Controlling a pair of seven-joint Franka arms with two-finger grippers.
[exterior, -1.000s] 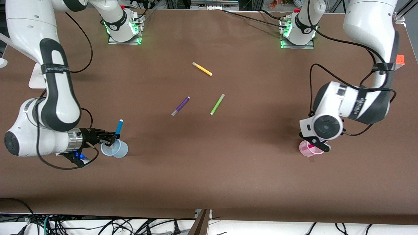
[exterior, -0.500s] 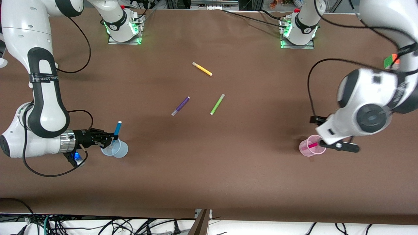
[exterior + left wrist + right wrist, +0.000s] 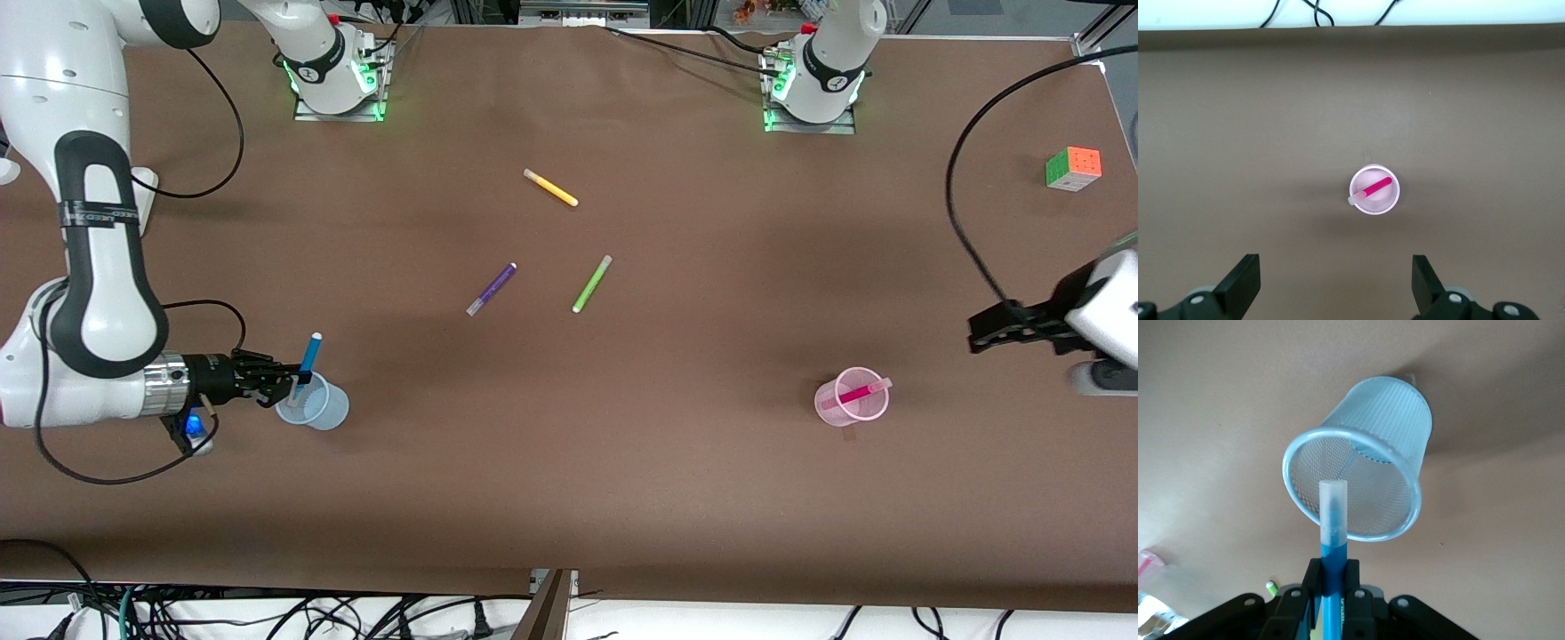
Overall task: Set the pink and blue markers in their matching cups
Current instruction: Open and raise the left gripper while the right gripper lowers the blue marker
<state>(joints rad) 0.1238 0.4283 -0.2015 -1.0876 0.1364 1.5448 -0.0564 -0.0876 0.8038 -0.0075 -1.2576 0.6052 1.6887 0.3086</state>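
The pale pink cup [image 3: 836, 411] stands upright toward the left arm's end of the table, with the pink marker [image 3: 855, 392] leaning inside it. Both show in the left wrist view, cup [image 3: 1386, 204] and marker [image 3: 1376, 189]. My left gripper [image 3: 989, 327] [image 3: 1333, 288] is open and empty, up and apart from that cup. My right gripper [image 3: 283, 385] is shut on the blue marker [image 3: 308, 359], which is tilted with its pale end at the rim of the light blue cup [image 3: 327, 411]. In the right wrist view the marker [image 3: 1333, 520] points into the cup's [image 3: 1395, 413] mouth from the gripper [image 3: 1333, 581].
A purple marker [image 3: 492, 289], a lime-green marker [image 3: 592, 284] and a yellow marker [image 3: 550, 188] lie mid-table, farther from the front camera than the cups. A colour cube [image 3: 1073, 168] sits near the left arm's end.
My left gripper has drawn away from the pink cup toward the left arm's end, leaving the pink marker in it. My right gripper has shifted slightly back from the blue cup with the blue marker.
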